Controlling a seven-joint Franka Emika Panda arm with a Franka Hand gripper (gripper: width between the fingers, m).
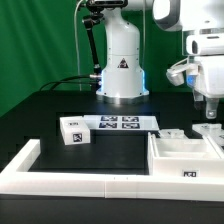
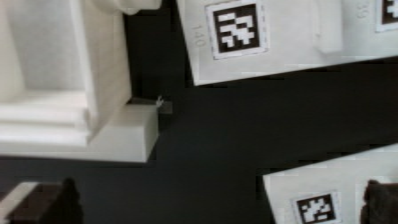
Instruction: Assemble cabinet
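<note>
Cabinet [image 1: 170, 172]: open white box, stood on the tabletop [image 1: 50, 110] at the exterior view's near right. Hand [image 1: 208, 112]: hung above the table beside it, fingers spread, empty. Best centred over one panel before closing.

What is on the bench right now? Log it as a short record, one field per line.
claw: open, empty; hangs over the table beside the cabinet, apart from it
cabinet: open white box with tags, on the table, at the exterior view's right
loose block: white, tagged, beside the marker board, on the exterior view's left of it
marker board: flat, mid-table, before the arm's base
low wall: long, white, along the near edge
</note>
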